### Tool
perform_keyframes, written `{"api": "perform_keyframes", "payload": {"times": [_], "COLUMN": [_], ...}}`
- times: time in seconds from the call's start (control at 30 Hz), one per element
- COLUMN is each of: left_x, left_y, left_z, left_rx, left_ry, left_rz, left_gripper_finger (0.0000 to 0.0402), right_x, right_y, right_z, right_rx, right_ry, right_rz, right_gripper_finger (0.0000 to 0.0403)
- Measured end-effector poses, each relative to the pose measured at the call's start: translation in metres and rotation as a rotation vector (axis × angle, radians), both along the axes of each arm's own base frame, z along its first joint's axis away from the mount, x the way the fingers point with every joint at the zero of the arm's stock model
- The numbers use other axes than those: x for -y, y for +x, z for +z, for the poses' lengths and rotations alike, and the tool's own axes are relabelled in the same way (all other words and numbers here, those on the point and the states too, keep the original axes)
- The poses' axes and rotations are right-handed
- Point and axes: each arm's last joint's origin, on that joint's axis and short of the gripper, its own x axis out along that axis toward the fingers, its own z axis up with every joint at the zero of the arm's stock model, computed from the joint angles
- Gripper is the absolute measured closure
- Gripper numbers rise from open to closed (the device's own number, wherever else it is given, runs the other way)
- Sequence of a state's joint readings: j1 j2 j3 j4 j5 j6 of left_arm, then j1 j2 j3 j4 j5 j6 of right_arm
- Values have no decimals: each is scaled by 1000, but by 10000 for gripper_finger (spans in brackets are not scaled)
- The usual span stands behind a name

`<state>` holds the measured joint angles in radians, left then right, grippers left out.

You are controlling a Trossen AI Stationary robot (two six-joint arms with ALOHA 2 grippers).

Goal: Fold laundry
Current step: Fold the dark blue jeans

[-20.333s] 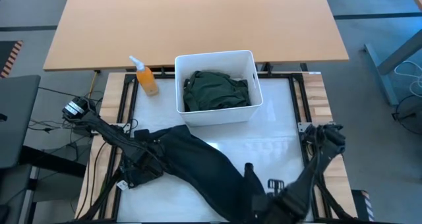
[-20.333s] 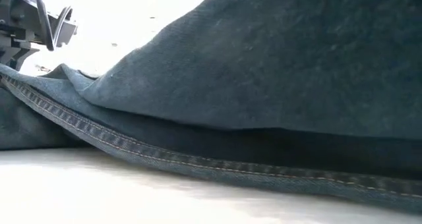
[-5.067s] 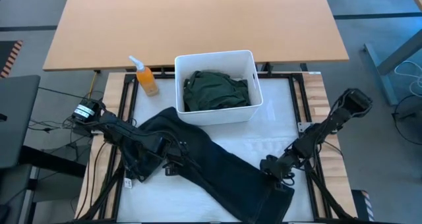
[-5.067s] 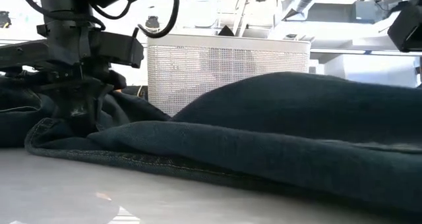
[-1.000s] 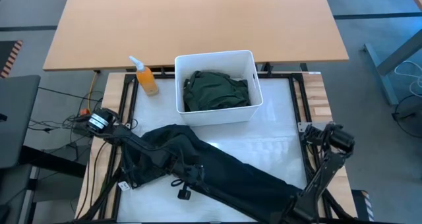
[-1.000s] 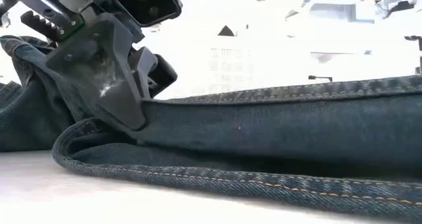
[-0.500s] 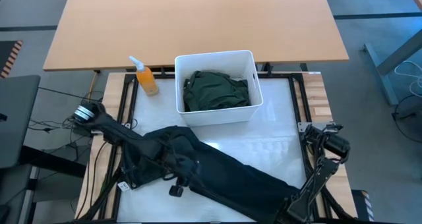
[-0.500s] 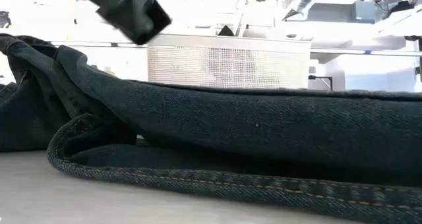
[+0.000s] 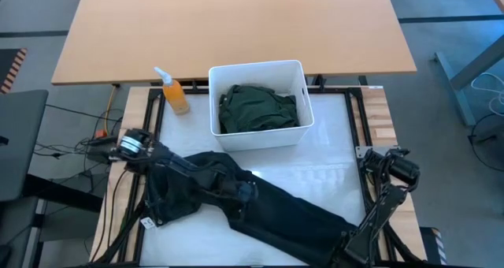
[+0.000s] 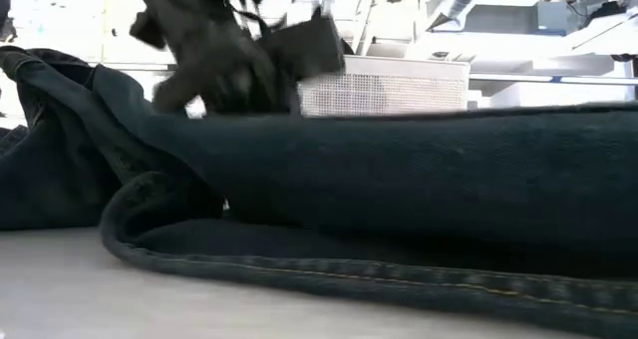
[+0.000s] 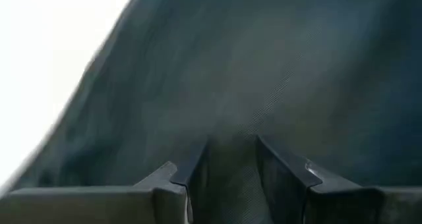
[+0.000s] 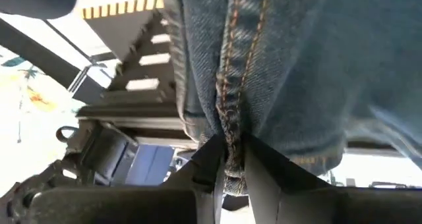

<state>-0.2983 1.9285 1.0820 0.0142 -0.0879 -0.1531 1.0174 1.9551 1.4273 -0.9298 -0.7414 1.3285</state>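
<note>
Long dark denim trousers [image 9: 268,209] lie slantwise on the white table top, waist end bunched at the left and leg end at the near right. My left gripper [image 9: 246,191] stands open just over their middle; in the left wrist view its fingers [image 11: 277,168] straddle dark cloth [image 11: 264,72]. My right gripper [image 9: 346,248] is at the table's near edge, shut on the leg end. In the low view the trousers [image 10: 399,199] fill the foreground, their folded edge [image 10: 299,269] on the table. My left gripper: I cannot tell whether its open fingers touch the cloth under them. My right gripper pinches the trousers' orange-stitched seam [image 12: 229,135] between its two fingers, at the leg end. Bunched layers of denim spread away from the fingertips. The fingers come slanting down from the far right.
A white rectangular bin [image 9: 260,71] with a dark green garment [image 9: 258,108] inside stands at the far middle of the table. An orange spray bottle [image 9: 173,93] stands left of it. Bare white table top [image 9: 323,161] lies between bin and trousers.
My left gripper has let go of the trousers' fold at the near left and swung to the right, over the trousers' middle. The released fold has dropped onto the table. My right gripper has moved down and closed on the leg end.
</note>
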Motion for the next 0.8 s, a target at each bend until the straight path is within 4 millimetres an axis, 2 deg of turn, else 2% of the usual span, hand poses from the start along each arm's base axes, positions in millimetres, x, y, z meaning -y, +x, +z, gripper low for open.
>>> {"api": "perform_keyframes", "payload": {"times": [0.2,0.43,0.63,0.8], "left_x": [-20,-23,-20,-16], "left_y": [0,-3,-8,-9], "left_z": [-26,-28,-30,-30], "left_rx": [-151,-164,-193,-189], "left_ry": [2,57,90,111], "left_rz": [138,201,255,261], "left_gripper_finger": [290,290,290,290], "right_x": [8,13,8,5], "right_y": [-19,-51,-76,-82], "right_z": [40,79,85,82], "right_rx": [12,163,233,243], "right_ry": [-58,-159,-202,-210], "right_rz": [-121,-356,-409,-390], "right_gripper_finger": [321,321,321,321]}}
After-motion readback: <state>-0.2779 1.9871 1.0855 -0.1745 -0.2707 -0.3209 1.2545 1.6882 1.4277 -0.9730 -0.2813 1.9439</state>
